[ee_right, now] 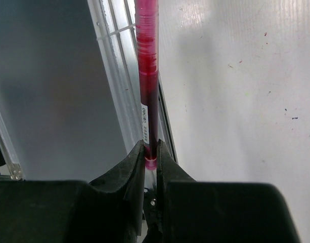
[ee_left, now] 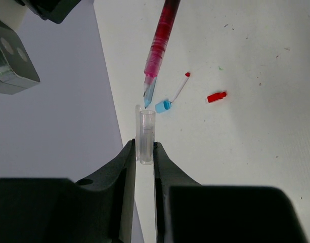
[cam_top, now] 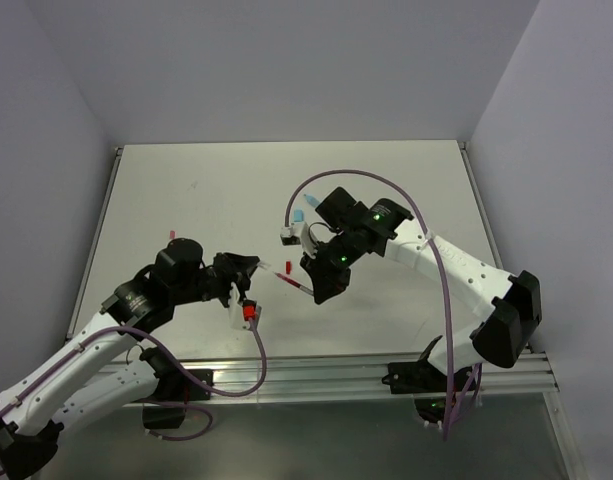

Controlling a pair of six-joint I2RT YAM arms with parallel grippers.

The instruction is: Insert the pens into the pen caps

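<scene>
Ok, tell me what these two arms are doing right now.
The left gripper pinches a clear cap, open end facing out. The right gripper grips a red pen and points its tip at that opening, just short of it, not yet in. A light blue cap and a red cap lie loose on the table.

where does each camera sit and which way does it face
Top external: fixed above and behind the arm bases, looking down on the table; both arms show, left claw and right claw nearly meeting.
Left wrist: on the left arm, looking along its fingers at the clear cap they grip, red pen tip just beyond.
Right wrist: on the right arm, looking along its fingers up the red pen they grip, table rail behind.
Shared: the red pen shows in all three.
</scene>
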